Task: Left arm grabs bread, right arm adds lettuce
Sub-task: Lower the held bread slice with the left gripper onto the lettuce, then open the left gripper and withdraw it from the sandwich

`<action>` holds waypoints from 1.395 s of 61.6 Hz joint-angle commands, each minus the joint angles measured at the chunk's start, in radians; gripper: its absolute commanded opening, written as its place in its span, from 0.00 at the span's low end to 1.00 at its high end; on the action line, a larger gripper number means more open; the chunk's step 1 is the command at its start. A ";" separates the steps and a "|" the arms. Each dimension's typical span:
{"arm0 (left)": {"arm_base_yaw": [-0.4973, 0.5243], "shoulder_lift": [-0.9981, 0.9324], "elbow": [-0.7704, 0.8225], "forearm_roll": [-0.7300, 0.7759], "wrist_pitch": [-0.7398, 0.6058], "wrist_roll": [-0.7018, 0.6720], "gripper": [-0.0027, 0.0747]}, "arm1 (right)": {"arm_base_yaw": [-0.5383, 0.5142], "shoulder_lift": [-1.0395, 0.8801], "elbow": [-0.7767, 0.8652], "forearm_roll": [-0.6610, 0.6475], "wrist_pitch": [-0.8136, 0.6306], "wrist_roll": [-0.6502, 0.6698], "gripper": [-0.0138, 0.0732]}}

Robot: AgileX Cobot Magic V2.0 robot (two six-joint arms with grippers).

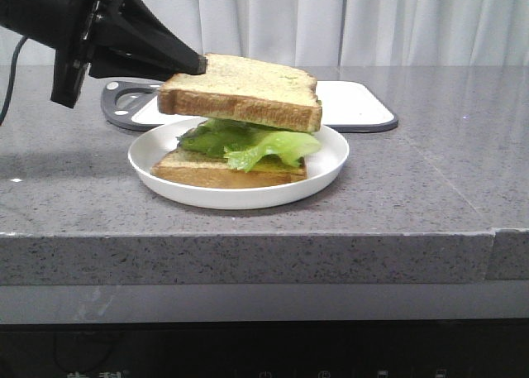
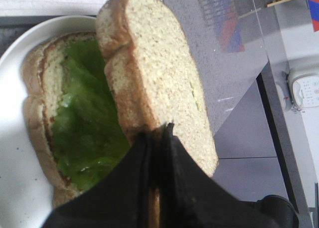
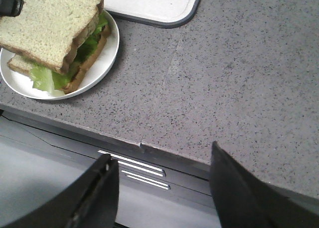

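From where I stand, the left arm's gripper (image 1: pixel 198 64) comes in from the left side of the counter (image 1: pixel 430 188), its two wedge fingers pressed together on the near corner of the bread (image 1: pixel 244 90). The slice sticks out to the right of the fingertips, held roughly level and a little tilted, above the plate (image 1: pixel 331 165). In the left wrist view the black fingers (image 2: pixel 142 188) pinch the crust edge of that slice (image 2: pixel 159 83), with the rest of the slice reaching away from them.

Directly below the held slice lies the lettuce (image 1: pixel 248 142), ruffled and bright green, spread over a second slice (image 1: pixel 215 171) that sits flat on the white plate. Whether the held slice touches the leaf I cannot tell. Behind the plate, farther from the gripper, is a white cutting board (image 1: pixel 355 105) with a dark rim.

Over to the right, the right gripper (image 3: pixel 164 188) hangs past the counter's front edge, well apart from the plate (image 3: pixel 107 53), its fingers spread wide and holding nothing.
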 commanded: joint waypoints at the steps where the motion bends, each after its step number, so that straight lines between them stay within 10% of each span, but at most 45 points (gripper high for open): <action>1: -0.009 -0.037 -0.033 -0.057 0.053 0.003 0.02 | -0.005 -0.001 -0.024 0.010 -0.062 -0.001 0.65; 26: -0.006 -0.037 -0.036 -0.031 0.055 0.003 0.62 | -0.005 -0.001 -0.024 0.010 -0.062 -0.001 0.65; 45: 0.081 -0.083 -0.136 0.183 0.175 -0.114 0.63 | -0.005 -0.001 -0.024 0.010 -0.062 -0.001 0.65; 86: 0.079 -0.637 -0.088 1.144 0.032 -0.653 0.57 | -0.005 -0.001 -0.024 0.010 -0.062 -0.001 0.65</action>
